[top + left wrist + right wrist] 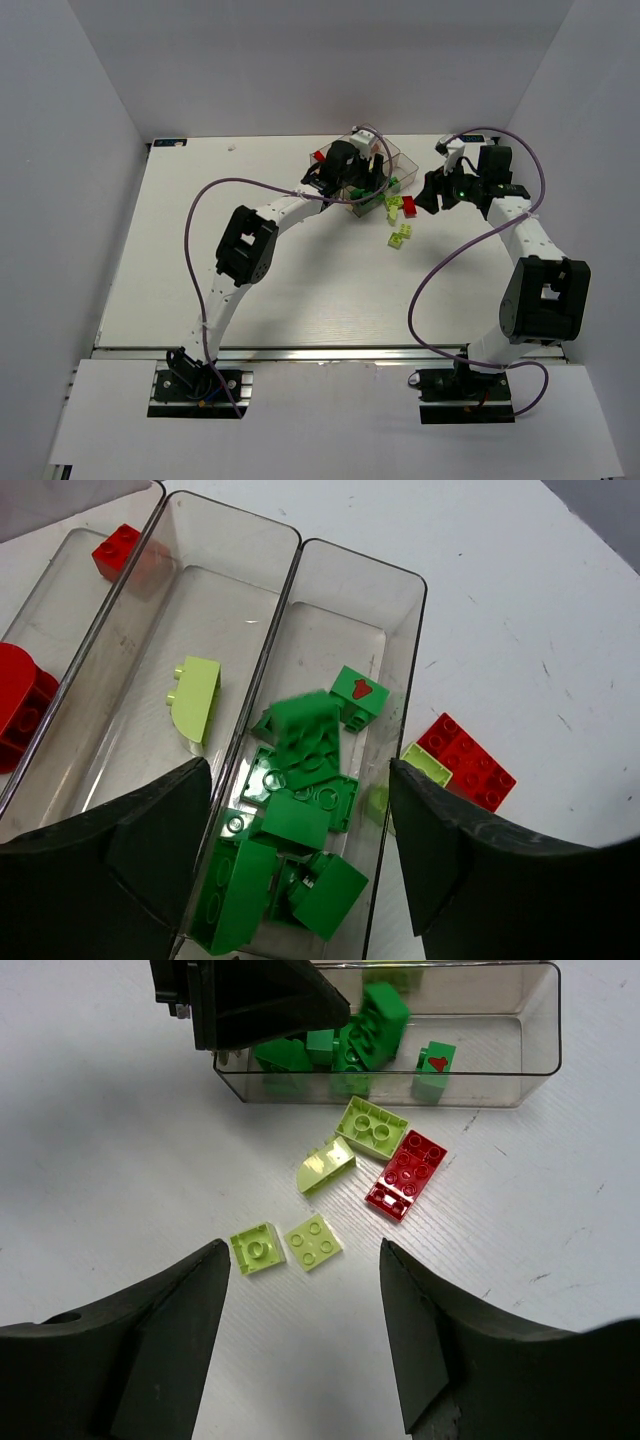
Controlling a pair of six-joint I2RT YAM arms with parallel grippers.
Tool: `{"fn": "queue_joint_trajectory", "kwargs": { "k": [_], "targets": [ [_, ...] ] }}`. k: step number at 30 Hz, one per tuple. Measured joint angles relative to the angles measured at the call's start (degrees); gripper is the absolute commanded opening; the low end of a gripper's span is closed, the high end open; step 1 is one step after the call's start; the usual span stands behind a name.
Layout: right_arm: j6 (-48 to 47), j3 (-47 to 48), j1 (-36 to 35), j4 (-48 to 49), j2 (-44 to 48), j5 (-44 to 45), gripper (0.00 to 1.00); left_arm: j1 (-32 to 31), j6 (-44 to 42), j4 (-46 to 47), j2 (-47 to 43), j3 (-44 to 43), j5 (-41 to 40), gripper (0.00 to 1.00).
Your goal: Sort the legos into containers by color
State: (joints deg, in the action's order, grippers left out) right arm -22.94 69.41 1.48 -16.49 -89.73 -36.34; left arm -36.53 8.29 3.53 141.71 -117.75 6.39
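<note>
The clear three-compartment tray (392,160) stands at the back centre. In the left wrist view its right compartment (410,610) holds several dark green bricks (300,820), one of them blurred (305,720). The middle compartment holds one lime brick (196,697) and the left one holds red bricks (116,550). My left gripper (298,775) is open and empty above the green pile. My right gripper (303,1260) is open and empty above the table, near two lime bricks (257,1248) (313,1242). Two more lime bricks (372,1127) (326,1165) and a red plate (405,1174) lie beside the tray.
White walls enclose the table on three sides. The left gripper (250,1000) hangs over the tray's near end in the right wrist view. The loose bricks (400,238) lie between the tray and my right arm (520,225).
</note>
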Motion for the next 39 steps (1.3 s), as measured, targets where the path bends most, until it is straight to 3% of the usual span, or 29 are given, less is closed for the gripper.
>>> {"fn": "queue_joint_trajectory", "kwargs": {
  "k": [3, 5, 6, 7, 10, 11, 13, 14, 16, 17, 20, 25, 31, 33, 39],
  "targets": [
    [0.00, 0.00, 0.00, -0.04, -0.11, 0.11, 0.67, 0.00, 0.24, 0.20, 0.00, 0.00, 0.00, 0.81],
    [-0.02, 0.00, 0.00, -0.07, -0.39, 0.20, 0.65, 0.00, 0.42, 0.31, -0.04, 0.00, -0.11, 0.75],
    [-0.07, 0.00, 0.00, -0.07, -0.57, 0.24, 0.63, 0.00, 0.57, 0.31, -0.13, 0.00, -0.35, 0.69],
    [-0.02, 0.00, 0.00, -0.09, -0.72, 0.37, 0.57, 0.00, 0.79, 0.24, -0.33, 0.00, -0.66, 0.48],
    [0.13, 0.37, 0.00, -0.33, -1.53, 0.96, 0.45, 0.44, 1.55, -0.61, -2.54, 1.18, -1.36, 0.12],
    [0.15, 0.85, 0.00, -0.70, -2.23, 1.31, 0.42, 0.68, 2.32, -1.14, -4.28, 2.60, -1.33, 0.10],
    [0.79, 2.60, 0.00, -2.32, -4.33, 2.03, 0.41, 1.51, 3.80, -1.77, -9.94, 8.15, -1.33, 0.15],
    [1.20, 3.72, -0.15, -3.37, -5.68, 2.54, 0.42, 2.27, 5.11, -2.21, -14.21, 12.28, -1.33, 0.38],
    [1.79, 6.19, -0.55, -5.40, -8.79, 3.87, 0.46, 4.09, 7.48, -1.88, -22.95, 20.44, -1.38, 0.58],
    [2.03, 7.08, -0.90, -6.40, -10.16, 4.61, 0.51, 5.05, 8.61, -2.19, -27.56, 24.44, -1.53, 0.76],
    [1.29, 9.35, -2.64, -10.23, -13.66, 6.62, 0.62, 7.82, 11.78, -1.11, -40.72, 34.93, -2.73, 0.96],
    [-9.29, 15.63, -5.40, -19.93, -19.08, 6.43, 0.73, 8.17, 17.33, -0.70, -58.82, 51.87, -5.66, 0.98],
    [-30.16, 21.33, -5.29, -29.31, -22.05, 7.61, 0.74, 7.72, 23.89, -6.23, -69.70, 63.28, -8.48, 0.98],
    [-34.12, 23.34, -5.11, -31.19, -23.28, 8.15, 0.70, 7.78, 25.75, -7.61, -73.31, 66.69, -9.27, 0.98],
    [-25.90, 36.39, -4.98, -31.74, -32.83, 9.75, 0.69, 7.82, 31.85, -10.40, -86.31, 75.45, -12.55, 0.98]
  ]
}}
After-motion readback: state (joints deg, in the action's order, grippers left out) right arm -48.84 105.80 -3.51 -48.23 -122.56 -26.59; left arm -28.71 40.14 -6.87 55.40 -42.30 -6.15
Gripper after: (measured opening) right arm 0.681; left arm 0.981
